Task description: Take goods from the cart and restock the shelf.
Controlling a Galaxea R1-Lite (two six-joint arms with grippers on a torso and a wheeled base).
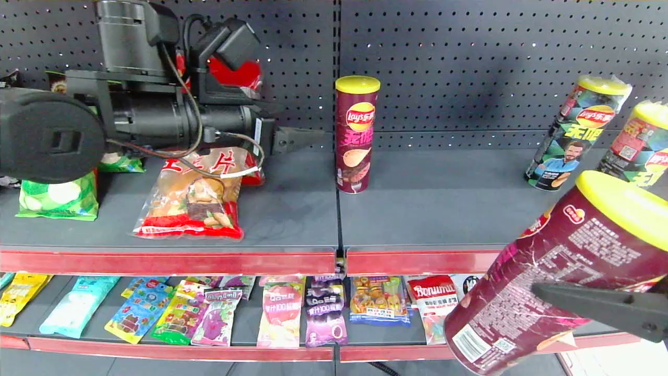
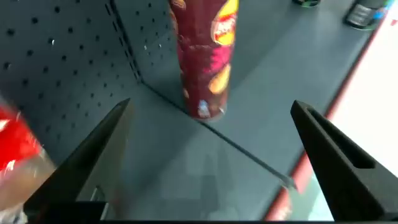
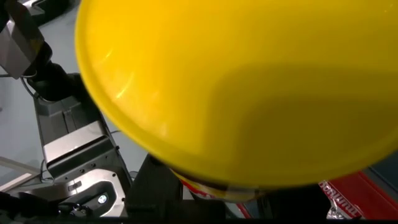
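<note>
A maroon chip can (image 1: 357, 136) with a yellow lid stands upright near the middle of the upper shelf (image 1: 438, 209). My left gripper (image 1: 313, 138) hovers over that shelf just left of the can, open and holding nothing. In the left wrist view the can (image 2: 205, 56) stands beyond the spread fingers (image 2: 93, 155) of the left gripper (image 2: 211, 106). My right gripper (image 1: 543, 287) is shut on a second maroon chip can (image 1: 558, 271), tilted, low at the right in front of the shelf. Its yellow lid (image 3: 236, 87) faces the right wrist camera.
Two more chip cans (image 1: 576, 133) (image 1: 639, 143) lean at the upper shelf's right end. A peanut snack bag (image 1: 195, 196) and a green bag (image 1: 60, 196) lie under my left arm. Several candy bags (image 1: 282, 313) line the lower shelf. Bare shelf lies right of the standing can.
</note>
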